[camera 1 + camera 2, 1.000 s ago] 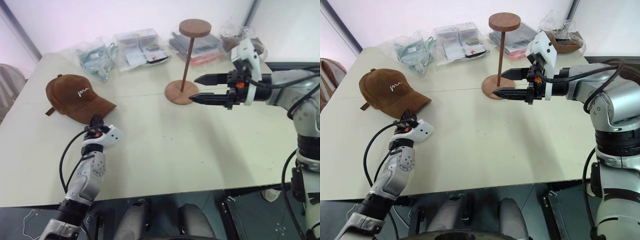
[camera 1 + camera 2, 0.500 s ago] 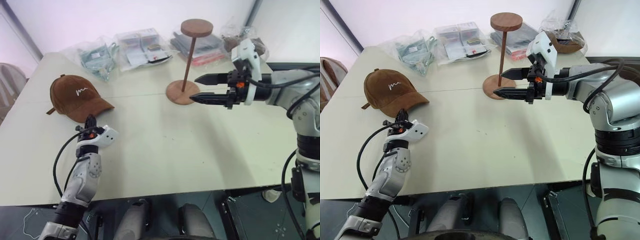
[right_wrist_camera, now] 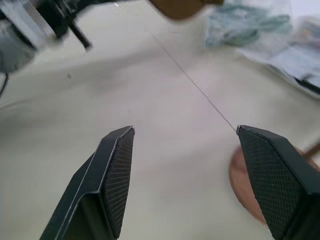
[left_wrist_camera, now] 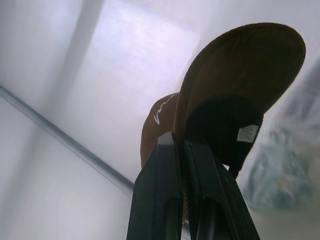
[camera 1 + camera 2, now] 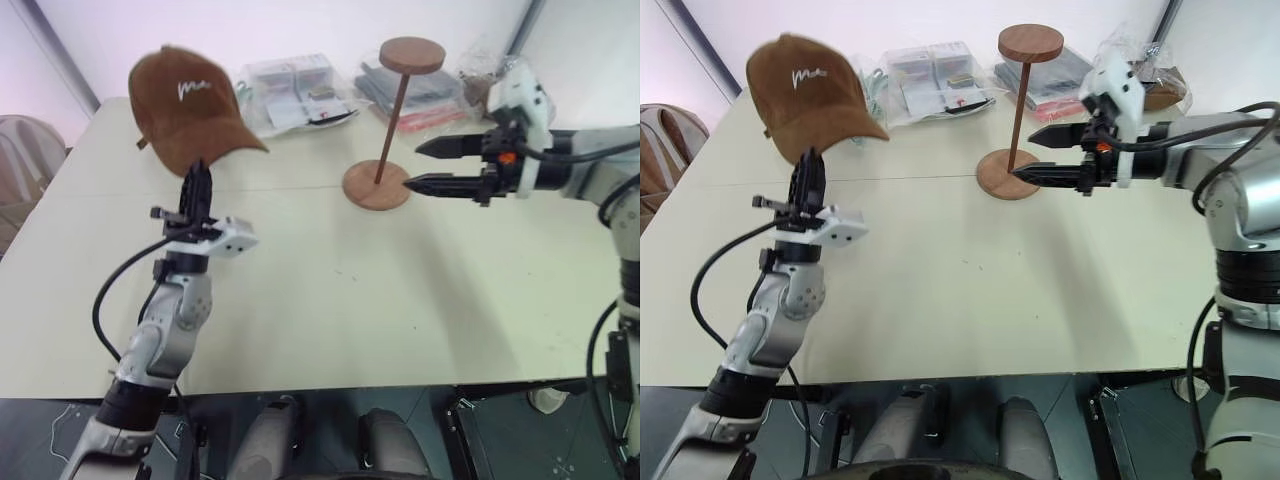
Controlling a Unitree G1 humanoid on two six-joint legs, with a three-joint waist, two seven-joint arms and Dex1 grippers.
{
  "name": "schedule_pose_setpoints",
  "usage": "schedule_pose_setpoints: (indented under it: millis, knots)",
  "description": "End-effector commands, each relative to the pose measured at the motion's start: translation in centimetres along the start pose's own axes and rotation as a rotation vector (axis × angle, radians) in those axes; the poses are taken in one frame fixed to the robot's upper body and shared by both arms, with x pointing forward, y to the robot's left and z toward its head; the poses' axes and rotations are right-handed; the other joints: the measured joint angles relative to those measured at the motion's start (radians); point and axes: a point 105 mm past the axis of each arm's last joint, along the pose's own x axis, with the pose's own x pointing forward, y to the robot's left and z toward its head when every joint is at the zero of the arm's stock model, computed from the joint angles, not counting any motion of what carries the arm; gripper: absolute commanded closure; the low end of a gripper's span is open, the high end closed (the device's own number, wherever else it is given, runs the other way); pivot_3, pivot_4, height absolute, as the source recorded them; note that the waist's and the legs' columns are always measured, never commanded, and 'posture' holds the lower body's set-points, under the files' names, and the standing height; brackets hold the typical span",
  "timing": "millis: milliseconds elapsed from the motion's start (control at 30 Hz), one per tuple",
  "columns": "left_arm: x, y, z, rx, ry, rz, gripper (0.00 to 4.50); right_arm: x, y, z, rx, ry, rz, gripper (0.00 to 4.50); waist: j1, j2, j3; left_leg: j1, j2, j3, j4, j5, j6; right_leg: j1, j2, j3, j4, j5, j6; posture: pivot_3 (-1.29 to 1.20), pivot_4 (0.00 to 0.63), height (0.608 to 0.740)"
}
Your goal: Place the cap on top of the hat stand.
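So the left arm is bent up off the surface [image 5: 330, 300] with its forearm nearly vertical, and the left gripper [image 5: 197, 175] points forward and a bit up. Its two black fingers [image 4: 165, 200] are pinched together on the edge of the cap's brim, so the cap [image 5: 187, 105] hangs in the air above the gripper, clear of the surface, over the far left part of it. The white script on the front faces the head camera. In the left wrist view you look up the fingers at the underside of the brim and the dark inside of the crown, with a small white label in there.

The right arm reaches in from the right side, roughly level, pointing toward the robot's left. The right gripper [image 5: 425, 167] is spread wide with nothing between its fingers, and its tips are well higher than the round base of the hat stand [image 5: 389, 130]. The stand is upright on the far middle of the surface, top disc bare, well apart from the cap.

Hard to make out: the plastic bags [image 5: 290, 90] along the far edge are a jumble, contents unclear. The cap is a bit smeared. In the right wrist view, the stand's base is cut off behind one finger.
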Motion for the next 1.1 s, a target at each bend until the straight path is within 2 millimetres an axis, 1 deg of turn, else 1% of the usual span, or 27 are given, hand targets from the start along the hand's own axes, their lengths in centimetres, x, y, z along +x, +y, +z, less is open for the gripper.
schedule_pose_setpoints:
  millis: [33,133,233,267,400,500,567,733,867,1000,1100]
  knots:
    - [2.8,3.0,2.4,-0.013,-0.125,0.116,4.49,-2.5,-1.1,2.8,-0.082,-0.062,-0.091,1.15,0.003,0.0,0.0,0.0,0.0,0.0,0.0,0.0,0.0,0.0,0.0,0.0,0.0,0.0,0.0,0.0,0.15,0.74]
    - [4.4,3.6,3.7,-0.046,-0.177,0.145,4.49,-3.8,-1.4,3.8,-0.089,-0.092,-0.132,1.15,0.005,0.0,0.0,0.0,0.0,0.001,0.0,0.0,0.0,0.0,0.0,0.0,0.0,0.0,0.0,0.0,0.15,0.74]
    - [6.2,4.0,5.2,-0.099,-0.239,0.174,4.49,-5.3,-0.9,5.9,-0.04,-0.226,-0.146,1.15,0.011,-0.001,0.001,0.0,0.0,0.001,0.0,0.0,0.0,0.0,0.001,0.0,0.0,0.0,0.0,0.0,0.15,0.74]
    - [6.6,4.0,5.7,-0.116,-0.254,0.178,4.49,-5.6,-0.7,6.3,-0.022,-0.26,-0.147,1.15,0.013,-0.002,0.001,0.0,0.0,0.001,0.0,0.0,0.0,0.0,0.001,0.0,0.0,0.0,0.0,0.0,0.15,0.74]
    - [8.0,3.4,7.6,-0.191,-0.32,0.175,4.49,-6.6,0.3,6.8,0.034,-0.397,-0.206,1.15,0.015,-0.005,0.003,0.0,0.0,0.0,0.001,0.0,0.0,0.001,0.001,0.0,0.0,0.0,0.0,0.0,0.15,0.74]
    - [8.7,2.7,8.7,-0.239,-0.359,0.163,4.49,-6.9,1.1,6.3,0.051,-0.465,-0.279,1.15,0.014,-0.006,0.003,-0.001,0.0,0.0,0.002,0.0,0.0,0.002,0.001,-0.001,0.0,0.0,0.001,0.0,0.15,0.74]
    - [9.2,2.3,9.5,-0.275,-0.386,0.154,4.49,-7.0,1.8,5.6,0.061,-0.492,-0.333,1.15,0.015,-0.006,0.004,-0.001,0.0,0.0,0.003,0.0,0.0,0.002,0.001,-0.001,0.001,0.0,0.001,0.0,0.15,0.74]
    - [10.0,1.5,11.0,-0.342,-0.44,0.137,4.49,-7.3,2.9,4.2,0.092,-0.505,-0.43,1.15,0.013,-0.007,0.004,-0.002,0.0,0.001,0.004,0.001,0.001,0.001,0.001,-0.002,0.002,0.0,0.001,0.0,0.15,0.74]
    - [10.7,0.5,13.2,-0.411,-0.507,0.118,4.49,-7.6,4.0,2.8,0.117,-0.492,-0.486,1.15,0.014,-0.007,0.004,-0.001,0.0,0.0,0.004,0.001,0.001,0.002,0.002,-0.003,0.002,0.0,0.001,0.0,0.15,0.74]
    - [10.7,-1.0,14.5,-0.45,-0.539,0.09,4.49,-7.8,4.4,2.1,0.128,-0.476,-0.522,1.15,0.012,-0.008,0.004,-0.001,0.0,0.001,0.005,0.001,0.001,0.002,0.002,-0.003,0.002,0.0,0.002,0.0,0.15,0.74]
    - [10.0,-2.7,15.5,-0.461,-0.56,0.055,4.49,-8.2,4.5,1.9,0.134,-0.47,-0.541,1.15,0.012,-0.008,0.004,-0.001,0.0,0.001,0.006,0.001,0.001,0.002,0.002,-0.003,0.002,0.0,0.002,0.0,0.15,0.74]
